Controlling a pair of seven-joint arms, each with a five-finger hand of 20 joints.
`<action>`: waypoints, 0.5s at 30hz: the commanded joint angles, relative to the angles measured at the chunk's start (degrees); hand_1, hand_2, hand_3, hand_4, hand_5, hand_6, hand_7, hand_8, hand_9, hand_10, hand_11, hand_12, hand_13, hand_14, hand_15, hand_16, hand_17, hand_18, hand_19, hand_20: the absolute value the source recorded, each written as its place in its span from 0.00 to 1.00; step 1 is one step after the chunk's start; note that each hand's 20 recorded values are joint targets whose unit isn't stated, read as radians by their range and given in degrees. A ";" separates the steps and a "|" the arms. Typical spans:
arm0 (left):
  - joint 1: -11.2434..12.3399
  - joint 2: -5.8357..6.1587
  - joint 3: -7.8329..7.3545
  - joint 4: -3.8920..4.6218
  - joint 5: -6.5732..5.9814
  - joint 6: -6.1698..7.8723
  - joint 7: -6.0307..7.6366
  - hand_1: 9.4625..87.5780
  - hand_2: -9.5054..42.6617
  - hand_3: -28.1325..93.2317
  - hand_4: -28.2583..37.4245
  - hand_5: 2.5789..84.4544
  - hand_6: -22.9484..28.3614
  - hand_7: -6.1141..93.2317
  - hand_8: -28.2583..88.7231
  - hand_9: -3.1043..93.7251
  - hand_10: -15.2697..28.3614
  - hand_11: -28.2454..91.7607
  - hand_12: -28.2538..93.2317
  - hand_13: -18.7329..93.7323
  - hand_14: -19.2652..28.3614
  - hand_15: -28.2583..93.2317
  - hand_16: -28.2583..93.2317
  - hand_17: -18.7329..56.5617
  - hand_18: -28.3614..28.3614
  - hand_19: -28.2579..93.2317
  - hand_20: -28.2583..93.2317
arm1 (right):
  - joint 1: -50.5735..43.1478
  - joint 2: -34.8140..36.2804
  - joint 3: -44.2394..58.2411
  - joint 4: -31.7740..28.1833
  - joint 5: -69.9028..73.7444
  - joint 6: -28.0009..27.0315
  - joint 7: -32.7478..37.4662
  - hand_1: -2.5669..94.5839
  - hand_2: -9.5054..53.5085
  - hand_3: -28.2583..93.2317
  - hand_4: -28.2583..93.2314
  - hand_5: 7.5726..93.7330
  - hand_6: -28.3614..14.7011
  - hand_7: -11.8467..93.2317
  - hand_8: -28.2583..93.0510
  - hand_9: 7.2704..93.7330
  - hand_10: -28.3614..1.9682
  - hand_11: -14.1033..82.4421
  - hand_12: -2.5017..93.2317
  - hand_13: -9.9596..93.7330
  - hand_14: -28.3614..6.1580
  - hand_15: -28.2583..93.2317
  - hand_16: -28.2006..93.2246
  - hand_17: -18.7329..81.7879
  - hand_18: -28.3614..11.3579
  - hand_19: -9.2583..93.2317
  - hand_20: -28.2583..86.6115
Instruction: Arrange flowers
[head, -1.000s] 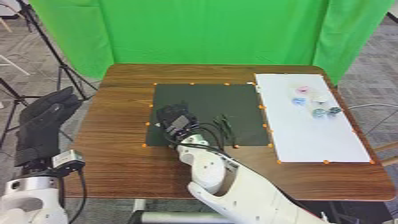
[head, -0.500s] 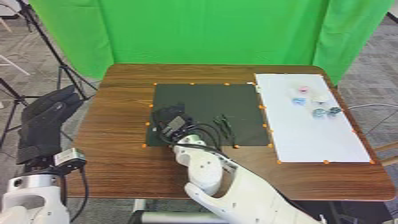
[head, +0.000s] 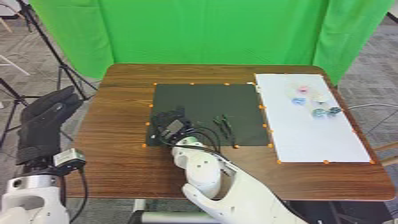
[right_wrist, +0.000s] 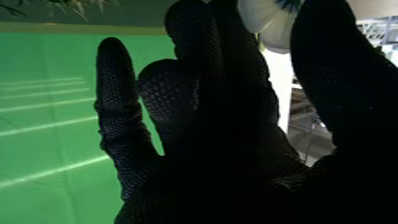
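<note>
Across the brown wooden table (head: 115, 170), a white rectangular sheet (head: 320, 142) lay to the right of a dark green mat (head: 191, 92). The black-gloved left hand (head: 49, 112), relaxed, its fingers loosely extended, was off the table's left side. The black-gloved right hand (head: 169, 122) was over the mat's near left part; whether it was clamped on anything could not be told. Beside its palm side in the right wrist view was a white-petalled flower with a dark centre (right_wrist: 258, 15). Small pink, blue, cream and teal artificial flowers (head: 319, 113) were on the sheet. Slender dark green stems (head: 225, 128) lay on the mat, right of the right hand.

The step appeared to be placing the white bloom. Good practice called for gripping by the stem, sparing the petals, lowering gently, and lifting clear so that the glove caught nothing.
</note>
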 joint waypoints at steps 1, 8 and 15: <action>1.14 -0.64 -0.24 -0.30 0.66 -0.73 -0.40 0.25 0.22 0.91 0.19 0.48 0.67 0.30 0.13 0.36 0.79 0.60 0.31 0.34 0.91 0.77 0.10 0.09 0.86 0.68 0.31 | 0.53 -0.58 0.68 -1.08 0.17 -4.73 0.75 0.40 0.00 0.89 0.02 0.69 0.47 0.32 0.13 0.65 0.31 0.63 0.27 0.72 0.44 0.92 0.40 0.39 0.00 0.85 0.33; 1.30 -0.56 -0.52 -0.44 1.20 -0.90 -0.80 0.25 0.21 0.91 0.20 0.47 0.67 0.30 0.13 0.36 0.79 0.60 0.31 0.34 0.91 0.77 0.10 0.09 0.86 0.68 0.31 | 1.07 -1.25 1.58 -1.42 1.60 -8.99 1.52 0.39 0.00 0.90 0.02 0.64 0.38 0.30 0.14 0.56 0.20 0.63 0.27 0.66 0.37 0.94 0.39 0.37 0.00 0.82 0.35; 2.65 -0.45 -1.42 -0.81 1.13 -0.62 -0.40 0.26 0.20 0.90 0.21 0.47 0.67 0.30 0.13 0.36 0.78 0.60 0.31 0.34 0.90 0.77 0.10 0.09 0.86 0.68 0.31 | 3.24 -0.25 0.07 -1.44 2.91 -10.50 3.22 0.41 0.00 0.92 0.01 0.59 0.30 0.27 0.15 0.49 0.11 0.64 0.27 0.61 0.33 0.96 0.38 0.34 0.00 0.80 0.38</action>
